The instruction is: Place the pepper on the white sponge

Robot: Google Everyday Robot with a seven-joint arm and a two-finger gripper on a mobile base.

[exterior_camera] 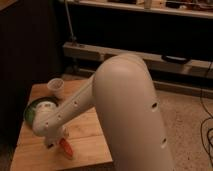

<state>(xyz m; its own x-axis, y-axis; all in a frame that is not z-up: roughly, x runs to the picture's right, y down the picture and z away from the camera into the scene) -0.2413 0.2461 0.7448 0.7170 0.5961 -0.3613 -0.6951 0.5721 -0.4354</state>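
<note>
The pepper [66, 148] is small and red-orange. It sits low over the wooden table [92, 137] near its front edge. My gripper [54, 142] is at the end of the big white arm [125, 110], right at the pepper's upper left end. I cannot tell whether it holds the pepper. The white sponge does not show; the arm covers much of the table.
A green bowl [33, 113] stands at the table's left, just behind the gripper. A small white cup [56, 88] stands at the back left. Dark shelving runs along the back, and speckled floor lies to the right.
</note>
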